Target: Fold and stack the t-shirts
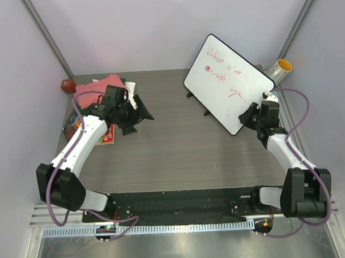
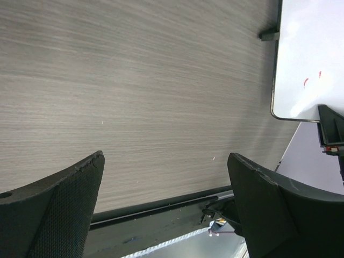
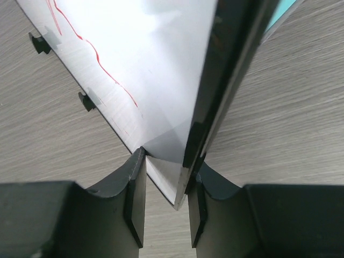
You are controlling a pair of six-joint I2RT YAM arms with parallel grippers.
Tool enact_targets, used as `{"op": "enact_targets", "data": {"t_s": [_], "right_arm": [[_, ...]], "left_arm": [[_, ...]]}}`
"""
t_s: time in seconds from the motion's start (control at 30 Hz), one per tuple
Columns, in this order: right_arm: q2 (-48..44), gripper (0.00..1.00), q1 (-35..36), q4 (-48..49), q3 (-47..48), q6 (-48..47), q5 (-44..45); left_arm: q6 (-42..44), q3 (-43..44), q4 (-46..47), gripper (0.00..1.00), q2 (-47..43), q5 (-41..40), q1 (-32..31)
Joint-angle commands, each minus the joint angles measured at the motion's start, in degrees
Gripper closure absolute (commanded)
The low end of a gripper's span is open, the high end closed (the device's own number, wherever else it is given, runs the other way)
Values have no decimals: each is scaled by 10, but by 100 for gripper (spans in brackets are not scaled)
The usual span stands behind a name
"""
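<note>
Near edge: both arm bases sit on a dark rail, and the wood-grain tabletop lies bare just past it.
Middle room: a broad open stretch from the rail to mid-table, to my eye room enough to spread a shirt flat.
Left gripper: fingers wide apart with nothing between them, hanging over bare tabletop left of centre.
Right gripper: fingers either side of the whiteboard's near corner, close against it. Whether they pinch it or have let go I cannot tell.
Left side: glossy books lie under the left arm, close to the side wall.
Whiteboard: propped on small feet and tilted, it takes up the far right, with a yellow-ended tube behind it.
T-shirts: bunched in a heap in the far left corner, salmon-pink showing most, a white bit at its right, a reddish-brown lump beside it.
Progress: I would say barely begun. No shirt is spread, folded or stacked, so all of it is left.
Edges: walls hem the heap on two sides and the left arm crosses in front, so a reach there looks tight.
</note>
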Motion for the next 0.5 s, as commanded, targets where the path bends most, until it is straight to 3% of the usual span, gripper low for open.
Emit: {"op": "enact_targets", "data": {"t_s": [0.0, 0.47], "right_arm": [[61, 99, 4, -46, 11, -44, 142], [127, 99, 67, -46, 86, -30, 159]], "left_arm": [[5, 44, 10, 4, 9, -20, -2], [42, 139, 11, 4, 108, -8, -2]]}}
